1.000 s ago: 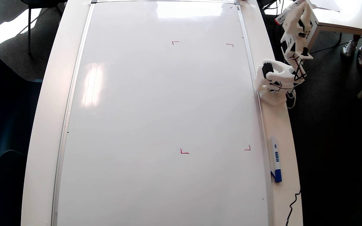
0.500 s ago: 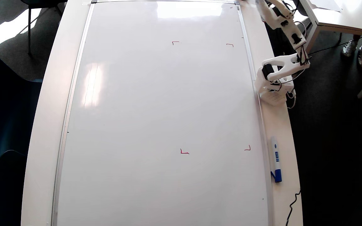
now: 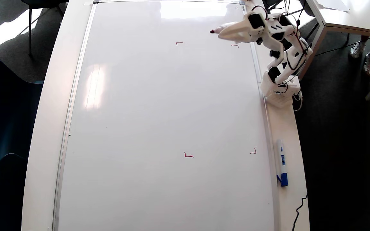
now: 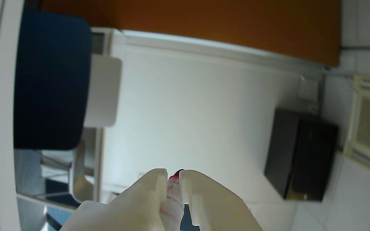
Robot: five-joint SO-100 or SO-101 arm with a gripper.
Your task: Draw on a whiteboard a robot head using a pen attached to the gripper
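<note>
- Looking down from overhead, we've got the whiteboard (image 3: 159,122) lying flat and filling most of the white table (image 3: 48,106), with its thin silver frame all the way round.
- The only red on the board is the four little corner marks (image 3: 179,43): two up top, two lower down. There's no robot head outline inside them.
- The gripper (image 3: 225,32) sits over the top right part of the board, pointing left in the overhead view, just above and between the two upper marks.
- The pen (image 3: 216,30) pokes out of the front of it, red tip leading. The tip is up in the air, not touching the board.
- In the wrist view the two white fingers (image 4: 154,192) are squeezed in on the pen (image 4: 173,179) from both sides, so it's clamped on the pen with the red end and part of the white barrel showing between them.
- The arm's base (image 3: 279,91) sits on the table's right edge in the overhead view, just beside the board frame.
- Further down that same edge lies a spare marker with a blue cap (image 3: 282,162), well apart from the arm.
</note>
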